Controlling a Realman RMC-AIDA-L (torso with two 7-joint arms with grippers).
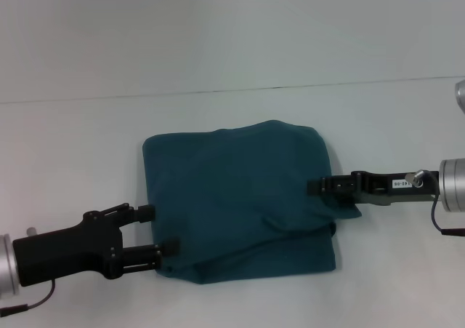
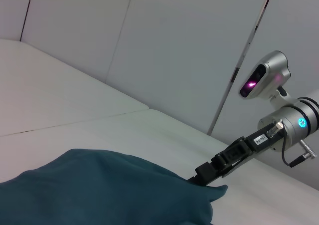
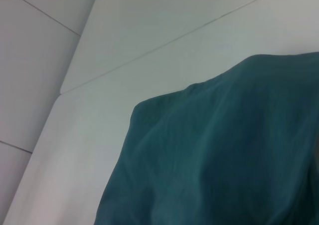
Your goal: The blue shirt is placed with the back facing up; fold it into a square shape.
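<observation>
Lying near the middle of the white tabletop (image 1: pixel 87 146), the blue shirt (image 1: pixel 240 197) is already folded into a roughly square bundle of dark teal fabric. Its plain side faces up, and no lettering shows in any view. The far edge runs slightly wavy, the corners are rounded, and soft creases cross the top layer. Along the near edge a lower layer sticks out past the upper one, so the stack looks a little uneven, with a small flap at the near corner on the robot's right.

The left tool (image 1: pixel 157 230) sits at the shirt's left edge near its front corner. Its two dark fingers (image 1: pixel 145 213) are spread apart, one tip hovering above the edge of the cloth and the other above the bundle's lower corner. No fabric is visibly pinched between them.

The right tool (image 1: pixel 314 186) reaches in from the robot's right and lies over the shirt's right portion. It is seen edge-on as one narrow dark bar, so I cannot tell whether its fingers are apart or together. In the left wrist view the same tool (image 2: pixel 199 176) rests at the rim of the fabric (image 2: pixel 99 192).

The right wrist view shows only rumpled teal cloth (image 3: pixel 219 155) on the pale tabletop (image 3: pixel 149 60).
</observation>
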